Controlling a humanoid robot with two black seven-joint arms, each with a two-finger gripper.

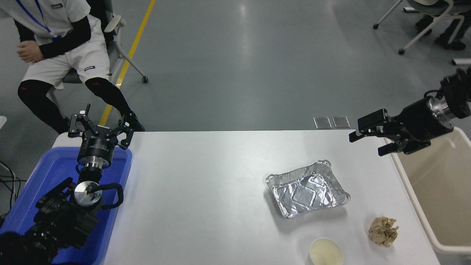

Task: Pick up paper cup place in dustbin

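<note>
Partly cropped: paper cup (326, 253) at bottom edge; dustbin (412, 191) at right.

The small round cream-white paper cup (326, 252) stands upright on the white table, at its near edge and toward the right side. Its mouth is open to the top and the inside looks pale yellowish. Its lower part is cut by the bottom border of the view. Nothing touches it.

The large rectangular beige plastic dustbin (412, 194) stands at the right end of the table, just beside its edge. It has a thick rounded rim and smooth walls. Its right part is outside the view. The cup and the dustbin are apart.
</note>
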